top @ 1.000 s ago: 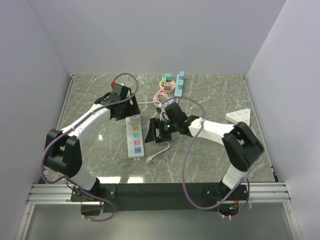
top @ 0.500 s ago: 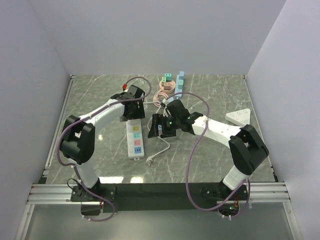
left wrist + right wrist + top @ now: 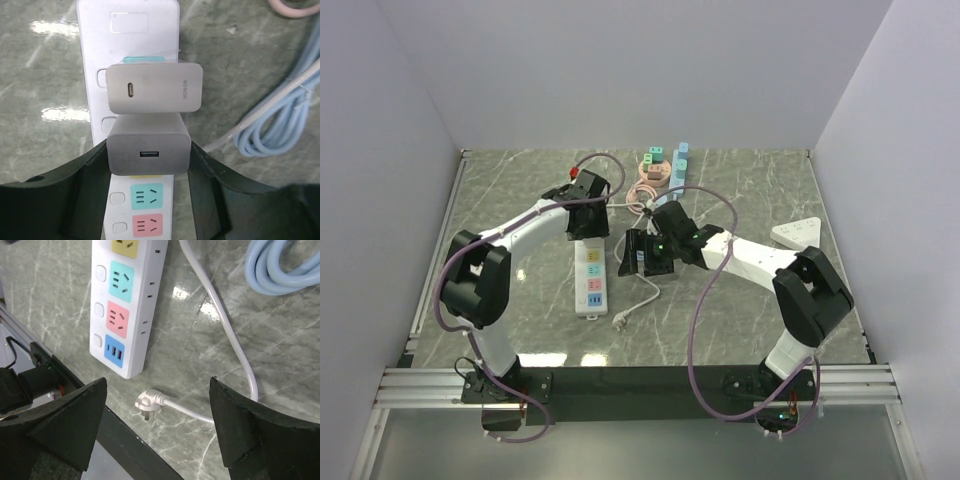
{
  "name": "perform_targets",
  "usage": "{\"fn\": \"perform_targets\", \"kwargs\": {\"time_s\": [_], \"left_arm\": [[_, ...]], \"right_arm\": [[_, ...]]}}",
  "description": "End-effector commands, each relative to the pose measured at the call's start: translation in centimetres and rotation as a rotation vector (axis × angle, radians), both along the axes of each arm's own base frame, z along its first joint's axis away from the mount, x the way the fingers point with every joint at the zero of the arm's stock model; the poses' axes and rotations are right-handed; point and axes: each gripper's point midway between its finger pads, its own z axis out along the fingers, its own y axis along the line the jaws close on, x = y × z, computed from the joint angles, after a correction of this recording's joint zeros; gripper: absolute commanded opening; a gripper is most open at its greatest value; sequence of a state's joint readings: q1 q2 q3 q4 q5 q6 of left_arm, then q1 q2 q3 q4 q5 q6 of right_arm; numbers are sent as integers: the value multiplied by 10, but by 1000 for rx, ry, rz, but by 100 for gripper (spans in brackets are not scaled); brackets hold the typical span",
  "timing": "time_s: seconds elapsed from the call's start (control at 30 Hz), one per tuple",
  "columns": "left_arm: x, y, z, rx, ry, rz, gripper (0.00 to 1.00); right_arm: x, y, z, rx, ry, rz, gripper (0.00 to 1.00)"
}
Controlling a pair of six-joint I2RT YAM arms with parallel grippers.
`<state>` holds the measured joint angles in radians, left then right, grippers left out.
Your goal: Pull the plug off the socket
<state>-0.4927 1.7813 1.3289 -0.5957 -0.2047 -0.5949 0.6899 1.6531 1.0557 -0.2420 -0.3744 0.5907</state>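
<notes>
Compared with one second earlier, the left arm had swung in from the left of the white power strip (image 3: pixel 590 282) to stand over its far end, while the right arm had shifted only slightly. In the left wrist view, the left fingers (image 3: pixel 75 190) flanked a grey USB charger (image 3: pixel 149 137), one finger at each side face. They lay right against it, but whether they pressed it could not be told. That charger sat plugged into the strip, upright, just on the near side of a white HONOR charger (image 3: pixel 155 89) seated farther along, the two bodies touching or nearly so. Free sockets, turquoise and pink, showed nearer than the grey charger. The right fingers (image 3: pixel 65 425) were spread wide with nothing between them, hovering above the marble-patterned bench (image 3: pixel 750 190) to the right of the strip's middle. Beneath them ran a white cable (image 3: pixel 220 315) ending in a loose plug (image 3: pixel 149 401) that rested on the bench, and a coiled pale-blue cable (image 3: pixel 285 265) lay farther off.
</notes>
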Motion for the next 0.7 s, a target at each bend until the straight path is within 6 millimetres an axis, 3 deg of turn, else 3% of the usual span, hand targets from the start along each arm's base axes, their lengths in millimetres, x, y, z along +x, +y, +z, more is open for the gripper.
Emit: {"fn": "perform_targets", "kwargs": {"time_s": [0.0,0.03,0.23,0.47,0.57,0.67], "left_arm": [[7,-32,38,-198,-102,-83,1],[3,-41,53,-271,-114,-113,1],[-5,-55,86,-500,-140,-150,0],[-15,-54,105,-644,-156,-179,1],[-20,-54,116,-689,-171,-197,0],[-23,-55,127,-734,-193,-221,1]], "right_arm": [[12,9,1,27,-17,-7,89],[12,12,1,41,-16,-2,89],[24,32,12,139,-38,-18,90],[43,42,4,115,-29,-52,89],[47,44,-3,100,-8,-68,83],[49,49,-10,107,17,-69,62]]}}
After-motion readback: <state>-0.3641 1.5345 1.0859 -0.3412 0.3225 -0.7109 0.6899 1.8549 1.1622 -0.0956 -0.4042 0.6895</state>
